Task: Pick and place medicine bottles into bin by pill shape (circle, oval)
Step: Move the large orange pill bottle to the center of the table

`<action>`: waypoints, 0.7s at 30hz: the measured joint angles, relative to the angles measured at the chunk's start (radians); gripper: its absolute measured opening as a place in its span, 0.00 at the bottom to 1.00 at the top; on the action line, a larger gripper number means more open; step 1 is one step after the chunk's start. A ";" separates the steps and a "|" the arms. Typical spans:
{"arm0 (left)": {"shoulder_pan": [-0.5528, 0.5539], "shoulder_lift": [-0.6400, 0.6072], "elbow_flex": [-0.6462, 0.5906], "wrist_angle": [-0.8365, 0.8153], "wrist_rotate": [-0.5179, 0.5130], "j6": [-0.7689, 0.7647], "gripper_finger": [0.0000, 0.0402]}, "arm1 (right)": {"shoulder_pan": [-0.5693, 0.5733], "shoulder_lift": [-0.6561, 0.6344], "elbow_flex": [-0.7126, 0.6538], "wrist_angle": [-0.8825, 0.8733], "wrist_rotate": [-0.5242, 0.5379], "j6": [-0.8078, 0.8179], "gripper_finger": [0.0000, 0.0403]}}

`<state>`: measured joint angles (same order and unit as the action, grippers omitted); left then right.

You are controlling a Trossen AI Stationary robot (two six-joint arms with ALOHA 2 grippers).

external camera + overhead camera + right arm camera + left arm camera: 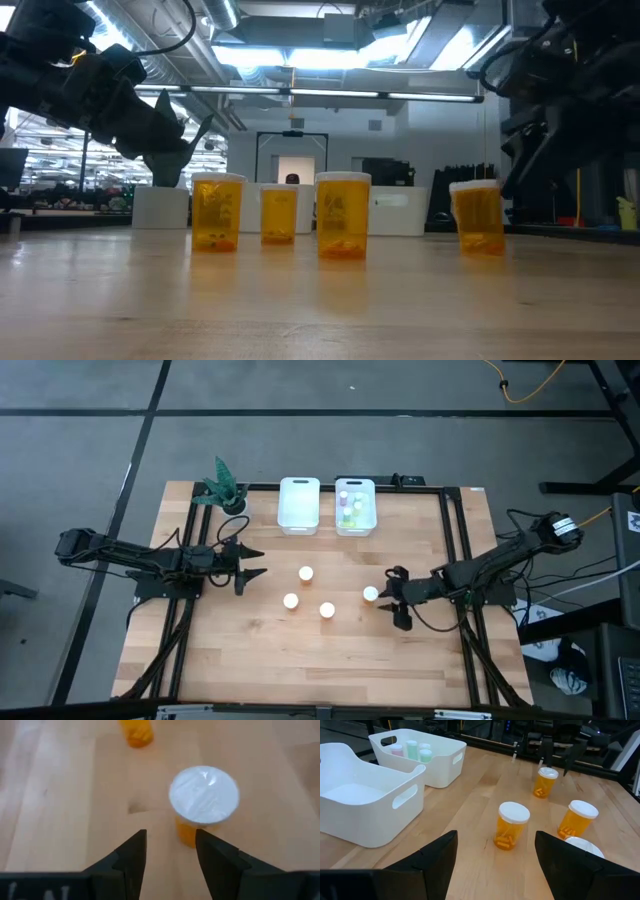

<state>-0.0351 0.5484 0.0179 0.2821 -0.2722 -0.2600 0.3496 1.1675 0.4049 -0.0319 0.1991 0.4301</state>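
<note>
Bottles: you have four standing mid-table; right gripper, jaws narrowly apart, sits beside one; left gripper gapes wide.

Both arms are dark and jointed, trailing black cables. Each gripper ends in two dark, wedge-shaped fingers

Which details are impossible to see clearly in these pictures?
- Pill shape in the orange bottle nearest the left wrist camera: too small in the high view; the low view shows only yellow blur.
- Bottles in the right bin: its wall hides their bodies in the left wrist view; too small from above.
- Left bin floor: washed-out white, so contents cannot be confirmed.
- Nearest bottle in the left wrist view: hidden behind a finger.
</note>
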 joint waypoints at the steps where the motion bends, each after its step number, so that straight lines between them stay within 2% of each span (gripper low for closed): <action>1: 0.000 0.000 0.000 0.000 0.000 0.000 0.64 | 0.000 0.000 0.000 0.000 0.019 0.000 0.43; 11: 0.000 0.000 0.000 0.000 0.000 0.000 0.64 | -0.007 0.102 0.000 0.038 0.044 -0.008 0.43; 18: 0.000 0.000 0.000 0.000 0.000 0.000 0.64 | -0.074 0.229 0.007 0.182 0.048 -0.048 0.43; 21: 0.000 0.000 0.000 0.000 0.000 0.000 0.64 | -0.112 0.270 0.040 0.191 0.086 -0.069 0.43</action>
<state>-0.0350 0.5484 0.0178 0.2821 -0.2722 -0.2600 0.2375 1.4374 0.4451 0.1592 0.2852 0.3606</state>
